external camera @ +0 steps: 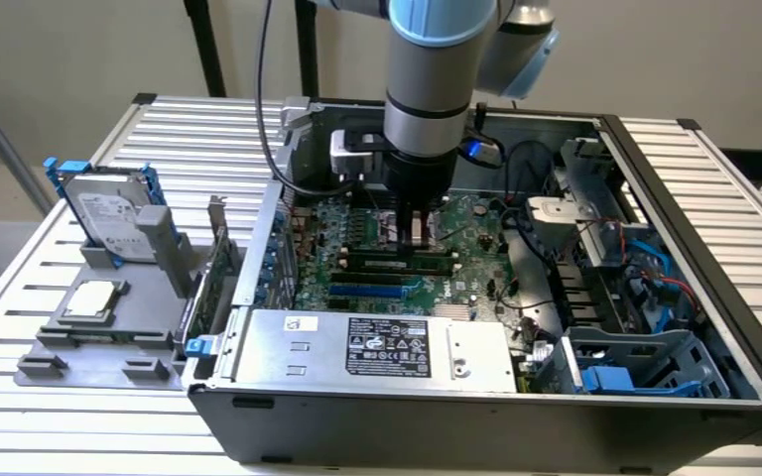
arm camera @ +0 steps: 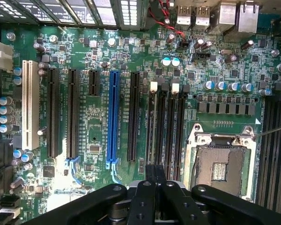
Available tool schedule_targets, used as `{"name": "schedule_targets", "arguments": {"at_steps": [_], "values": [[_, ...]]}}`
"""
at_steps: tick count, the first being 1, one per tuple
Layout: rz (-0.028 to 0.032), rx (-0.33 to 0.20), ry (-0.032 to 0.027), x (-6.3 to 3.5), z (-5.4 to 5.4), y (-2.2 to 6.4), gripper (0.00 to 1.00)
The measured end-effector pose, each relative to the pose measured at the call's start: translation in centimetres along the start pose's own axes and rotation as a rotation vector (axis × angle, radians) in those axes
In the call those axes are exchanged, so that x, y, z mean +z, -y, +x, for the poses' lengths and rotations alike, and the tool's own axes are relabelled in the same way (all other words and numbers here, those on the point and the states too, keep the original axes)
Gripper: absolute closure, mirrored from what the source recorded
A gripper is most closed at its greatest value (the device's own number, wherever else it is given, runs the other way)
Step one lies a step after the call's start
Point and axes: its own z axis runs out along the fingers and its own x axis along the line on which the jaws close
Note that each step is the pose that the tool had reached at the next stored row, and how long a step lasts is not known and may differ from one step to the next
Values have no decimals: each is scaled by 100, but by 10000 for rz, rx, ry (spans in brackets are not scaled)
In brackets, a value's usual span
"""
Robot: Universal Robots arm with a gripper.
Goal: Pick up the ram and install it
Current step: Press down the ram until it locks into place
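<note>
Inside the open computer case (external camera: 698, 248): the robot arm reaches straight down over the green motherboard (external camera: 480, 223), with the gripper (external camera: 415, 236) low above the memory slots.
Gripper state: the two fingertips are drawn together with only a thin seam between them. In the wrist view the gripper (arm camera: 156, 172) sits at the near end of the memory slots.
Ram: a thin green strip (external camera: 378, 261) runs along one black memory slot, just in front of the fingertips in the exterior view. In the wrist view the ram (arm camera: 152, 126) is edge-on, a paler line in the slot nearest the black expansion slots.
Contact: whether the fingertips touch the stick cannot be told.
Beside the memory slots: the CPU socket (arm camera: 222, 159) with its metal frame lies on one side and the long blue expansion slot (arm camera: 113, 117) on the other.
Front of the case: the silver power supply (external camera: 381, 347) with a black label.
Outside the case, on the exterior view's left: a hard drive (external camera: 106, 208) stands upright in a blue frame on a grey fixture (external camera: 143, 297), with an expansion card (external camera: 217, 268) upright beside it.
Underneath: a slatted metal table (external camera: 37, 258).
</note>
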Motion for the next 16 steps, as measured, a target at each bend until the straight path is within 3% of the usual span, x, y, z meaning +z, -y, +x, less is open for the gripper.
{"name": "schedule_targets", "arguments": {"at_steps": [7,9,12,16], "values": [[-4,41,-9,59,5,-3,89],[4,44,23,-1,-4,0,89],[0,43,10,-136,-7,1,89],[1,43,13,-156,-8,1,89]]}}
